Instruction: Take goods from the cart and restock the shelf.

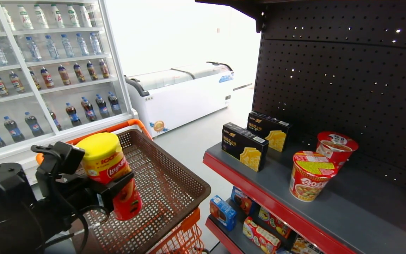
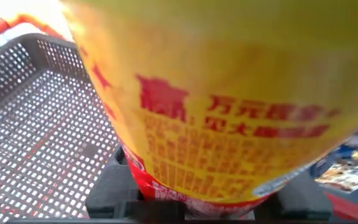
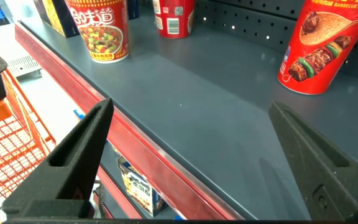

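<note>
The left claw (image 1: pixel 117 188) is clamped around the middle of a chips can (image 1: pixel 102 155) with a yellow lid and a red and yellow body. It holds the can slightly tilted above the near left part of the cart (image 1: pixel 189 176), a brown mesh basket on an orange frame. In the left wrist view the can (image 2: pixel 229 124) looms close, with the basket's mesh floor (image 2: pixel 36 124) below it.

The right claw (image 3: pixel 191 109) hangs wide apart with nothing in it, over the grey deck of the shelf (image 1: pixel 347 208) near its red front edge. On that deck two black boxes (image 1: pixel 244 146) stand at the far left. Two cup noodles (image 1: pixel 310 176) stand to their right, one behind the other, and a red canister (image 3: pixel 319 46) stands farther right by the pegboard back. Snack packs (image 1: pixel 259 234) lie on the lower shelf.

A bottle cooler (image 1: pixel 48 70) and a chest freezer (image 1: pixel 182 95) stand far off.
</note>
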